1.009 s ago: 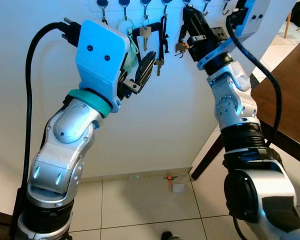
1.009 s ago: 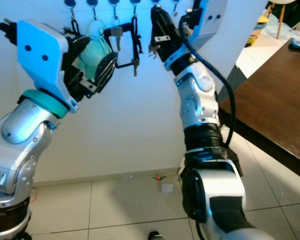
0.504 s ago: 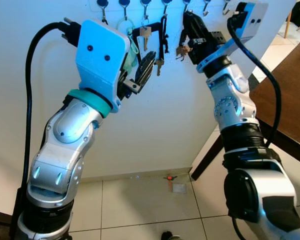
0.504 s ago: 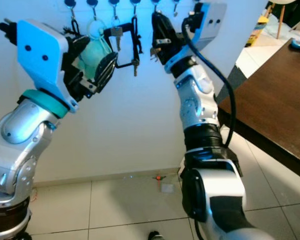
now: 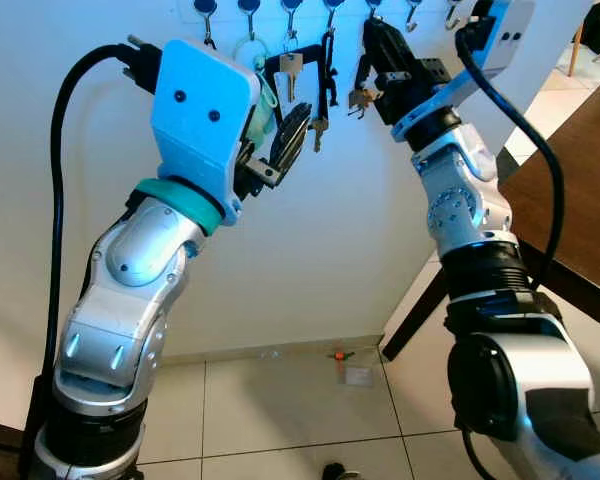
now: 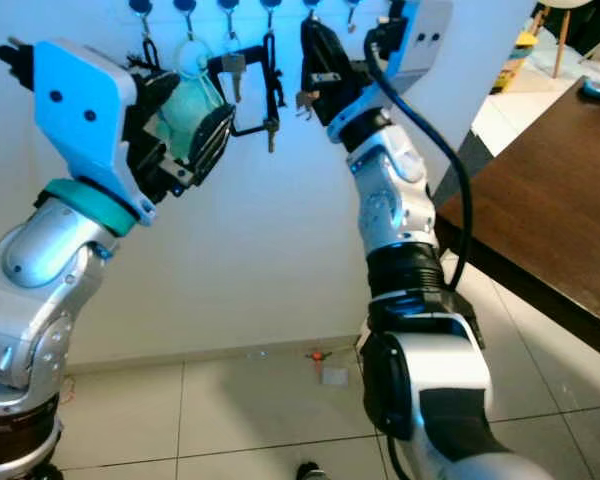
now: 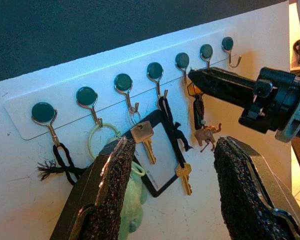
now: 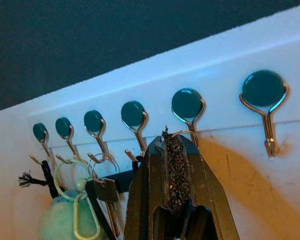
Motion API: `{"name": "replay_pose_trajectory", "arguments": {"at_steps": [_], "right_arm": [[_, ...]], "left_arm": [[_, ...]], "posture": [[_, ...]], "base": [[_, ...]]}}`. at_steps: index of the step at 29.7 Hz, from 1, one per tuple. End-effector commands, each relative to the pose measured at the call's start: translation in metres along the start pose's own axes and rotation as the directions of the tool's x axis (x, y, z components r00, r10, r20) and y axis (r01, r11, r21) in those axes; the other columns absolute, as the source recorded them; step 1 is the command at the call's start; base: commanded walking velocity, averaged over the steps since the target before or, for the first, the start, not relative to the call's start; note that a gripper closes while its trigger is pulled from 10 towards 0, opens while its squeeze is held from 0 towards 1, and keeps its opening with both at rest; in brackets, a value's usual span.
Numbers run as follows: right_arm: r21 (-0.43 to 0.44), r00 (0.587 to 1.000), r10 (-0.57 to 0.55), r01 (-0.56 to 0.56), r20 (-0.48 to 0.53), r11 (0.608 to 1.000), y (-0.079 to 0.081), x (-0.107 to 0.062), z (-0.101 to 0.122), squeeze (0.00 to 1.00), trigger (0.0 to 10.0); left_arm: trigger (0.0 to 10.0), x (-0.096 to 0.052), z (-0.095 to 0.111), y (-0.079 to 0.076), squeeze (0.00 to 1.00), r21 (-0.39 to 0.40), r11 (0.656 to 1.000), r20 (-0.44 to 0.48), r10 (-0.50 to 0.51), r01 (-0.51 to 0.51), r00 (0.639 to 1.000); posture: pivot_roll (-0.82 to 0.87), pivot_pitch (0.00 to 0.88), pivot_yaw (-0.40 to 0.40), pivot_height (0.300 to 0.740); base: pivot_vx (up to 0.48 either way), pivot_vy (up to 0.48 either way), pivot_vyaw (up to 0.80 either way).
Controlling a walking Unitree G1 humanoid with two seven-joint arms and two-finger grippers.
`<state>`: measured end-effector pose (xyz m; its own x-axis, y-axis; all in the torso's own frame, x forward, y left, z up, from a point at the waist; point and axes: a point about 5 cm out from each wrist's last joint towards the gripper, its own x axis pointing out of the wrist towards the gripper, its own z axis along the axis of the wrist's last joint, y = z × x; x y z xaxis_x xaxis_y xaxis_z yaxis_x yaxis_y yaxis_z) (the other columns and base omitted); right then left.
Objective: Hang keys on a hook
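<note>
Step in hand: seating the key ring on a hook. The right tool [image 7: 200, 80] is raised to the hook rack [image 7: 20, 125] on the white wall, its two fingers pressed together on the ring of the keys [image 7: 206, 134]. The bunch dangles just below the fingertips, with a small brown charm at its foot. In the right wrist view the ring [image 8: 182, 134] is seen touching, or just beside, the shank of a green-capped hook [image 8: 187, 105]; whether it is already over the tip cannot be told.

The left tool [image 7: 170, 195] is held wide open, nothing in it, near the rack at about 8 o'clock from the keys. A mint plush fob [image 5: 264, 100] and other keys [image 7: 142, 140] hang on neighbouring hooks.

Next move, as judged: the ring is to be lowered onto the hook's tip, then released.
</note>
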<state>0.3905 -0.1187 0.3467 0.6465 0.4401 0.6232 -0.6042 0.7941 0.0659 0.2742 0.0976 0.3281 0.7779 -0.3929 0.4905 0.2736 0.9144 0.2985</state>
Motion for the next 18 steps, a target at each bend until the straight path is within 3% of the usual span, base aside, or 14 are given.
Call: {"name": "replay_pose_trajectory", "arguments": {"at_steps": [1,18], "right_arm": [[0.008,1.000,0.002,-0.002,0.025,1.000,0.000,0.000,0.005,0.00,10.0],[0.014,0.998,-0.052,0.052,0.020,0.999,-0.010,-0.011,0.001,0.00,10.0]], "left_arm": [[10.0,-0.001,0.002,0.000,0.00,0.008,1.000,0.006,0.000,0.000,1.000],[10.0,0.000,0.002,0.001,0.00,0.009,1.000,0.004,-0.002,0.002,1.000]], "posture": [[0.03,0.121,0.087,0.740],[0.03,0.127,0.091,0.740]], "base": [[0.000,0.000,0.00],[0.000,0.000,0.00]]}}
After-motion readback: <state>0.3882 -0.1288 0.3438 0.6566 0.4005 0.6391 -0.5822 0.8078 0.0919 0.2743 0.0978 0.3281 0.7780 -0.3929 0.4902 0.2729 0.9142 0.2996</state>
